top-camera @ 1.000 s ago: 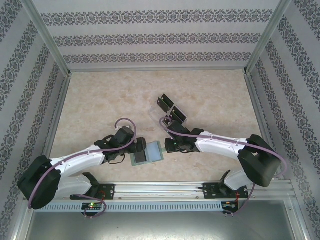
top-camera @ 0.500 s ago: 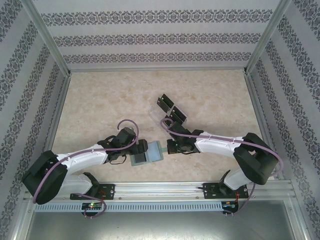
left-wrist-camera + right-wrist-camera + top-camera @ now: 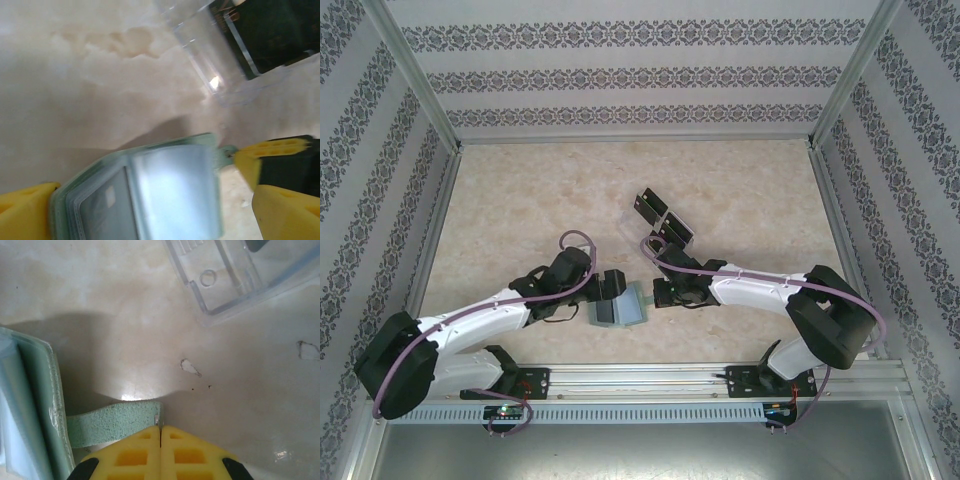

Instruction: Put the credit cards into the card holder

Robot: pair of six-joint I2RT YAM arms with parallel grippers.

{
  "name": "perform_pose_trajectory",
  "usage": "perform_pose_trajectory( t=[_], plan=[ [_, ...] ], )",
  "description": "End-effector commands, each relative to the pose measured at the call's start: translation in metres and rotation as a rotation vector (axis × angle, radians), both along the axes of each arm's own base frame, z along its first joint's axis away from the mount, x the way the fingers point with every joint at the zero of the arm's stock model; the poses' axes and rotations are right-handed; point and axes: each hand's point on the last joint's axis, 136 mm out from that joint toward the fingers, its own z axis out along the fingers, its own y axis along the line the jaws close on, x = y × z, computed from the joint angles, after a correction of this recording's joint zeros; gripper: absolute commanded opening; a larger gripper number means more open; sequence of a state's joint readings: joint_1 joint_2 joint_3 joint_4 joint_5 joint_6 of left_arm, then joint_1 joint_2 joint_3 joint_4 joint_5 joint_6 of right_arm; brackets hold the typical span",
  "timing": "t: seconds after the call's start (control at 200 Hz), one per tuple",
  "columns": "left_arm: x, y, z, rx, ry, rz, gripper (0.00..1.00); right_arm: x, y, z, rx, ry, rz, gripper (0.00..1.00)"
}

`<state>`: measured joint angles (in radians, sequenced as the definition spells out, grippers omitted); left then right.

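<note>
Left pincer (image 3: 608,296) farther right, astride card holder (image 3: 620,308); mottled beige tabletop (image 3: 520,200), patterned walls (image 3: 640,75).

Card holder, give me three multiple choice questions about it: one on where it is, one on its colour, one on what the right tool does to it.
1. Where is the card holder? A between the left tool and right tool; B far left of both; C far right of both.
2. Its colour? A red; B grey-green; C black.
3. The right tool is? A wide open; B shut on the holder's tab; C half open.
Answers: 1 A, top view shows it between them; 2 B, its cover looks grey-green; 3 B, the yellow fingers meet on the tab.
</note>
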<state>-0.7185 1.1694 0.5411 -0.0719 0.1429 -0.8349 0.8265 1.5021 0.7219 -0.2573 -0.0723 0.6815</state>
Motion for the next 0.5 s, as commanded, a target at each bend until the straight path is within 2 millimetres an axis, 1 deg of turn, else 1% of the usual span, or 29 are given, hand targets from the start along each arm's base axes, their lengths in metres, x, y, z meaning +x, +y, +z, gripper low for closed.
perform_pose_trajectory(
  t=[0.0, 0.145, 0.3, 0.41, 0.455, 0.495],
  plan=[
    [0.006, -0.023, 0.027, -0.089, -0.049, -0.028, 0.97, -0.003, -0.001, -0.004, 0.008, 0.020, -0.008, 0.00],
    [0.007, -0.046, 0.029, -0.100, -0.049, -0.066, 0.97, -0.001, 0.000, -0.001, 0.014, 0.013, -0.007, 0.00],
    [0.006, -0.077, 0.023, -0.108, -0.047, -0.103, 0.96, 0.001, -0.003, 0.004, 0.023, 0.003, -0.019, 0.00],
    [0.007, -0.095, 0.014, -0.108, -0.045, -0.113, 0.96, -0.001, -0.011, 0.007, 0.022, -0.002, -0.035, 0.24],
    [0.008, -0.100, 0.008, -0.105, -0.041, -0.112, 0.96, -0.002, -0.015, 0.009, 0.024, -0.005, -0.045, 0.29],
    [0.008, -0.104, 0.004, -0.105, -0.037, -0.110, 0.96, -0.004, -0.020, 0.010, 0.022, -0.004, -0.054, 0.32]
  ],
)
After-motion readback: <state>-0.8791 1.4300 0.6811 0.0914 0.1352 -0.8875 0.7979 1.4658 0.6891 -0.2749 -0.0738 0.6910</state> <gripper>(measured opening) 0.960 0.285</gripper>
